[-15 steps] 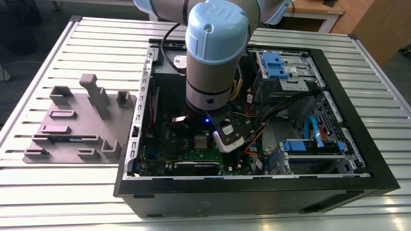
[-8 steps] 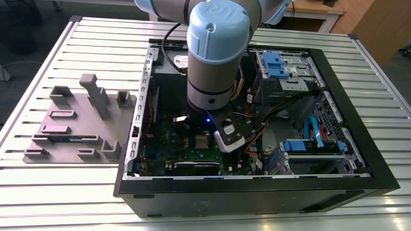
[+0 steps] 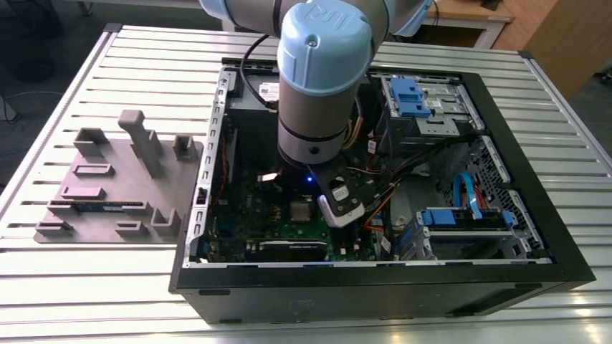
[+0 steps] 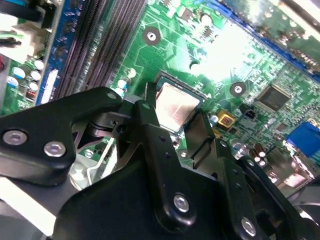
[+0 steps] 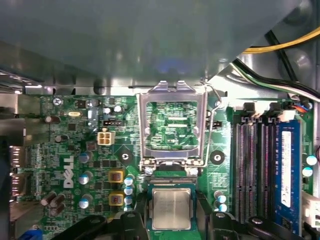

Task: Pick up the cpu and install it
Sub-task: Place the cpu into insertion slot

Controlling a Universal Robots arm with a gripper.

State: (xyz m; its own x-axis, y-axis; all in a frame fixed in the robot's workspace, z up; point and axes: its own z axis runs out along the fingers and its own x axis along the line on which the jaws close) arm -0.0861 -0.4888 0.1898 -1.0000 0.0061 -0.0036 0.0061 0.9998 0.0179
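The cpu, a small silver square with a thin tan-green rim, lies flat in the socket of the green motherboard inside the open computer case. The socket's metal retention frame stands flipped up beside it. In both wrist views my gripper hangs just above the chip. One black finger stands on each side. The jaws have closed on the cpu. In the exterior view the cpu sits under the arm's wrist.
Memory slots run beside the socket. Capacitors and yellow-capped parts stand close around it. Loose cables and blue drive bays fill the case towards the exterior view's right. A grey fixture block sits on the slatted table at the exterior view's left.
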